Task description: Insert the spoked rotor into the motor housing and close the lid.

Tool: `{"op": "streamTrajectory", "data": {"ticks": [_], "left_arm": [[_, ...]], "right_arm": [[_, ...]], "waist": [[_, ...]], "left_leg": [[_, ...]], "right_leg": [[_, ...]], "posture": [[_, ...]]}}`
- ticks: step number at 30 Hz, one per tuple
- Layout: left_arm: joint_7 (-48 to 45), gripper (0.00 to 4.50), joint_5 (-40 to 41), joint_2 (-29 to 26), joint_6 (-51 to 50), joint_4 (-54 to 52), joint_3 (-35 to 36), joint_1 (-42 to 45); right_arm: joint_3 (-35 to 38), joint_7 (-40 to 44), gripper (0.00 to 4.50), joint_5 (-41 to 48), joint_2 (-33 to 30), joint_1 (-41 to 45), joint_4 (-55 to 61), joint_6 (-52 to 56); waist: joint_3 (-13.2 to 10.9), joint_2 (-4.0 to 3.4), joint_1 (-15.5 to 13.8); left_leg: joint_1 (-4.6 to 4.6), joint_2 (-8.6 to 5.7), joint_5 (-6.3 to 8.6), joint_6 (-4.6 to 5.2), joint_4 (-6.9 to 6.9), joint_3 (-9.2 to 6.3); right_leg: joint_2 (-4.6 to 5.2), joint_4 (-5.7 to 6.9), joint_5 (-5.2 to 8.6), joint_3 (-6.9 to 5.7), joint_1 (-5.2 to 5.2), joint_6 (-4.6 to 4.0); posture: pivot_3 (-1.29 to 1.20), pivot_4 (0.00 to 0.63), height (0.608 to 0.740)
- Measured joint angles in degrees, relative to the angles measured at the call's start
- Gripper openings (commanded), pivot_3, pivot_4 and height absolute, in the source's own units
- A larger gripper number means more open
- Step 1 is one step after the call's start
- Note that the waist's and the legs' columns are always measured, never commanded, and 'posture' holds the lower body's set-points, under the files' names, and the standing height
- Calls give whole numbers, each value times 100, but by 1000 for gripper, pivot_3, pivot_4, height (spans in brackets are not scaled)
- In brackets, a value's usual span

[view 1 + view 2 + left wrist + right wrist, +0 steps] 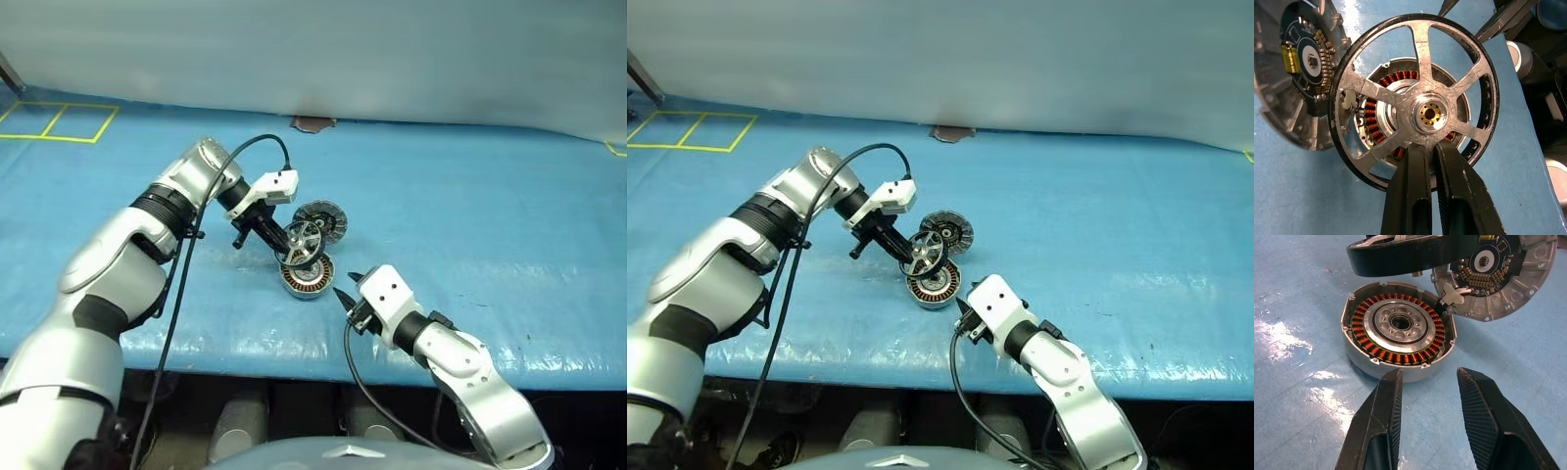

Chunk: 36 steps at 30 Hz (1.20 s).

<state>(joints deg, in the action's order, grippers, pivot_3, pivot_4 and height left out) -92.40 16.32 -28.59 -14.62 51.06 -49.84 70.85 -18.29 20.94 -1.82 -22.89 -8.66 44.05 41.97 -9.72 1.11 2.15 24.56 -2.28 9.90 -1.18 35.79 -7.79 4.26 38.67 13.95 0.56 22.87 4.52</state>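
The spoked rotor (1415, 105), a dark ring with silvery spokes and a brass-coloured hub, hangs tilted just above the motor housing (308, 277). My left gripper (289, 245) is shut on one of the rotor's spokes, and its black fingers (1410, 186) pinch it close to the hub. The housing (1398, 330) lies on the blue table with its copper windings facing up. The lid (320, 220) stands open behind the housing, joined at the rim, its inner face (1493, 274) showing. My right gripper (1430, 374) is open, close in front of the housing, holding nothing.
The blue table cover (490, 225) stretches wide to the right and left of the parts. Yellow tape squares (59, 122) mark the far left corner. A small brown patch (313, 123) lies at the far edge. The table's front edge (245, 357) runs just behind my right gripper.
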Motion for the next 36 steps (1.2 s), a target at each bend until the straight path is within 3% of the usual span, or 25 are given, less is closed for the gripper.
{"op": "streamTrajectory", "data": {"ticks": [5,17,36], "left_arm": [[0,45,-49,163,71,253,-4,1],[0,45,-66,268,148,318,-9,1],[0,45,-365,488,271,508,-22,1]], "right_arm": [[47,87,1860,219,54,-179,48,-142],[692,1125,1860,2018,511,-575,-210,-1704],[458,1106,1860,1529,34,-866,-1192,-2228]], "waist": [[-1,1,-1],[-2,0,-5],[-6,-1,-13]], "left_leg": [[2,1,0,0,-1,-1],[2,0,1,2,3,0],[2,-2,1,3,4,1]], "right_leg": [[0,0,0,0,2,0],[2,-1,0,0,-2,1],[2,-1,8,0,-1,-13]], "posture": [[0,150,740],[0,150,740],[0,150,740]]}}
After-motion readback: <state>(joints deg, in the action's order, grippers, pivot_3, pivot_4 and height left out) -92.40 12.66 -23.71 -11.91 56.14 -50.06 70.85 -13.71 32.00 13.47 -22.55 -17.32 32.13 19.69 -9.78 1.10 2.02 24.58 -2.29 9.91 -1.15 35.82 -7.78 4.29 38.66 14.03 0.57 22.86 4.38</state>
